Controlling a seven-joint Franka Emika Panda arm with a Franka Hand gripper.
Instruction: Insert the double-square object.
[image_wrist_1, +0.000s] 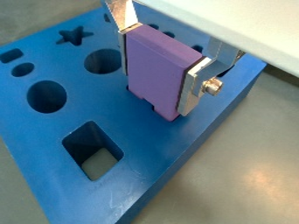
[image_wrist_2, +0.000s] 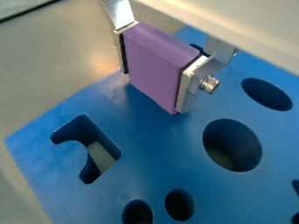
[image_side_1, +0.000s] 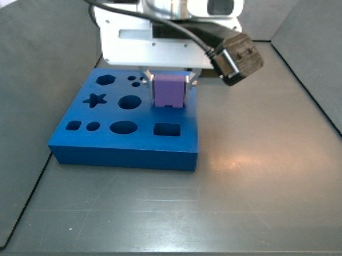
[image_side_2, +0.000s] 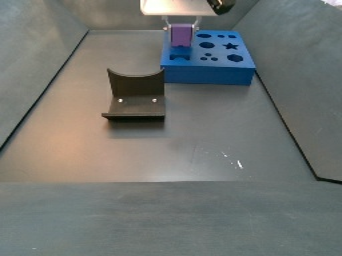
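The double-square object (image_wrist_1: 152, 83) is a purple block, and my gripper (image_wrist_1: 160, 66) is shut on it, one silver finger on each narrow side. A notch between its two prongs shows at its lower end. It hangs upright, its lower end at or just above the top of the blue board (image_wrist_1: 47, 140), near one edge. I cannot tell whether the prongs touch the board. Block (image_wrist_2: 156, 66) and gripper (image_wrist_2: 158, 77) show the same way here. In both side views the block (image_side_1: 168, 92) (image_side_2: 179, 36) stands over the board (image_side_1: 80, 138) (image_side_2: 230, 76) under the gripper (image_side_1: 170, 76).
The board has a star hole (image_wrist_1: 73, 36), round holes (image_wrist_1: 47, 96), a square hole (image_wrist_1: 91, 149) and a curved hole (image_wrist_2: 87, 144). A dark curved block (image_side_2: 134, 95) lies on the floor away from the board. Dark walls surround the floor.
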